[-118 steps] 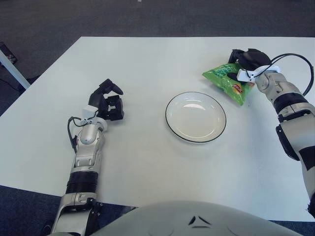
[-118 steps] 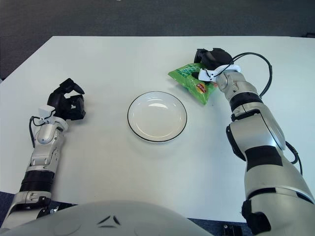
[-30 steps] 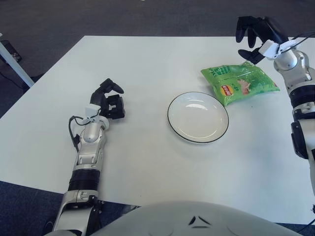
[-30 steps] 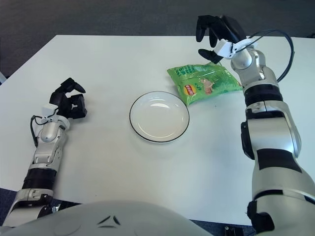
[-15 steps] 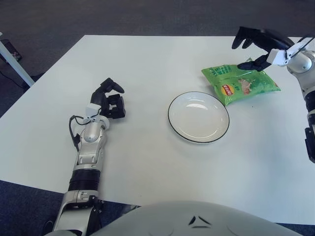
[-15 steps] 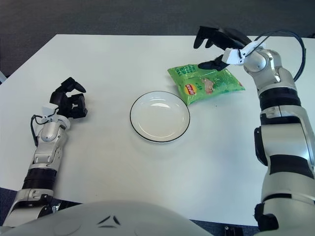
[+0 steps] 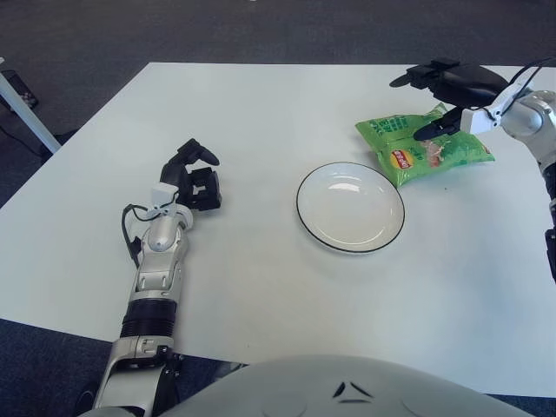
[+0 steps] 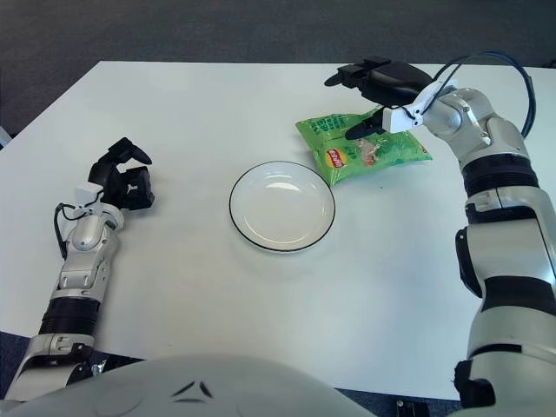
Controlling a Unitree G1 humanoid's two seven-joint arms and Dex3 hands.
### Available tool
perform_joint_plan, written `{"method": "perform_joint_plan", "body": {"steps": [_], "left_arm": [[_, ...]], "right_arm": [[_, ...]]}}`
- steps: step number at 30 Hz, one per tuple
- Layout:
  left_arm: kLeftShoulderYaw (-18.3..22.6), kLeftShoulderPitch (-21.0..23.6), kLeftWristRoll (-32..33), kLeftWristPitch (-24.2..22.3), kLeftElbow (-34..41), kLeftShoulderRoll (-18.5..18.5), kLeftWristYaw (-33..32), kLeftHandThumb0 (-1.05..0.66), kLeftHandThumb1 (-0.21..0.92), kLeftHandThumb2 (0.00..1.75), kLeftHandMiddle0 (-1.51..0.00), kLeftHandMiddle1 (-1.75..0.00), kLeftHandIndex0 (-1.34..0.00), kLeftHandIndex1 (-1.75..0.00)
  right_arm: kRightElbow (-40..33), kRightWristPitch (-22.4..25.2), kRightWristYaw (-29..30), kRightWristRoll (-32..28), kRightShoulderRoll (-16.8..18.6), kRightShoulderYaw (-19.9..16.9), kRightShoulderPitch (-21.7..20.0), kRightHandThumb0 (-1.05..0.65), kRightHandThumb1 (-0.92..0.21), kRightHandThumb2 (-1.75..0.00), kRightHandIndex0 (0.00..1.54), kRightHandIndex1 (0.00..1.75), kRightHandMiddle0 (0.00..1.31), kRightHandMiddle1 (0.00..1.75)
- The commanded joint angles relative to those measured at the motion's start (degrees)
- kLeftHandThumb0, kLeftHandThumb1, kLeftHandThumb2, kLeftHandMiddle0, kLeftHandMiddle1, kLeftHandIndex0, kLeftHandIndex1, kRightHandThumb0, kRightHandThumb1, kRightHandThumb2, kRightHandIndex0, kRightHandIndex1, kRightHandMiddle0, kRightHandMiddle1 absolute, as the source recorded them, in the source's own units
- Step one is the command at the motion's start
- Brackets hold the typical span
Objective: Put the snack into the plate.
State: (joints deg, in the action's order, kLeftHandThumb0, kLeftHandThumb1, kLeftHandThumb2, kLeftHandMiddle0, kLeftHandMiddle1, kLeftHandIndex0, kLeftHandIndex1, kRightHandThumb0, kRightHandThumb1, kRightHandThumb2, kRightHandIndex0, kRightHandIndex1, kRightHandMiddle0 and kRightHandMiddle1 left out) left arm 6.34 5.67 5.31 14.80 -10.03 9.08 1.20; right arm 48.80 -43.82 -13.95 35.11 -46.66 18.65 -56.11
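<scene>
Both views look forward and down from the robot's head onto the worktop (image 7: 261, 278). They sit slightly apart and share nearly the whole surface; the far edge probably lies partly outside the frame.

White surface (image 7: 261, 287), sharp corners, evenly lit; dark grey carpet floor (image 7: 217, 30) around it; white leg (image 7: 22, 117) far left.

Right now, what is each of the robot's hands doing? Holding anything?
Left hand: fingers curled, holding nothing, left of the plate.
Right hand: fingers spread open over the green snack bag, not gripping it.
</scene>
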Motion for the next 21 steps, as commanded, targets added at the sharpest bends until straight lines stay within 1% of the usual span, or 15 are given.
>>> {"method": "perform_joint_plan", "body": {"steps": [1,4,8,10,14,21], "left_arm": [[-0.70,-7.21,-0.05,0.14,-5.85,-3.79,-0.22,-0.51,0.24,1.41,-1.32,-1.75,-0.68,-1.75],[-0.64,-7.15,-0.02,0.53,-6.05,-3.85,-0.23,-0.51,0.24,1.41,-1.32,-1.75,-0.67,-1.75],[-0.67,-7.17,0.09,0.51,-5.96,-3.86,-0.09,-0.51,0.24,1.41,-1.31,-1.75,-0.68,-1.75],[-0.70,-7.21,0.10,0.41,-5.88,-3.79,0.01,-0.51,0.23,1.42,-1.31,-1.75,-0.68,-1.75],[-0.65,-7.23,0.28,0.58,-6.01,-3.72,0.34,-0.51,0.23,1.42,-1.31,-1.75,-0.68,-1.75],[-0.56,-7.63,0.31,1.17,-5.59,-3.85,0.52,-0.51,0.24,1.41,-1.31,-1.75,-0.68,-1.75]], "right_arm": [[0.00,-1.13,-0.99,0.28,-0.49,0.50,-0.53,-1.05,-0.92,-0.29,0.00,0.00,0.00,0.06],[0.39,-1.56,-3.33,-0.49,-0.09,0.86,-0.78,-1.05,-0.92,-0.26,0.00,0.00,0.00,0.02],[3.63,-1.05,-6.38,-0.37,1.68,2.16,-1.74,-1.05,-0.92,-0.22,0.00,0.00,0.00,0.00],[4.02,-1.16,-8.86,-1.29,1.50,2.16,-2.16,-1.05,-0.92,-0.21,0.00,0.00,0.00,0.00],[4.73,-1.19,-11.73,-1.83,1.58,2.15,-2.62,-1.05,-0.92,-0.19,0.00,0.00,0.00,0.00],[7.25,0.13,-16.10,-0.55,2.31,3.85,-3.70,-1.05,-0.90,-0.16,0.00,0.00,0.00,0.00]]}}
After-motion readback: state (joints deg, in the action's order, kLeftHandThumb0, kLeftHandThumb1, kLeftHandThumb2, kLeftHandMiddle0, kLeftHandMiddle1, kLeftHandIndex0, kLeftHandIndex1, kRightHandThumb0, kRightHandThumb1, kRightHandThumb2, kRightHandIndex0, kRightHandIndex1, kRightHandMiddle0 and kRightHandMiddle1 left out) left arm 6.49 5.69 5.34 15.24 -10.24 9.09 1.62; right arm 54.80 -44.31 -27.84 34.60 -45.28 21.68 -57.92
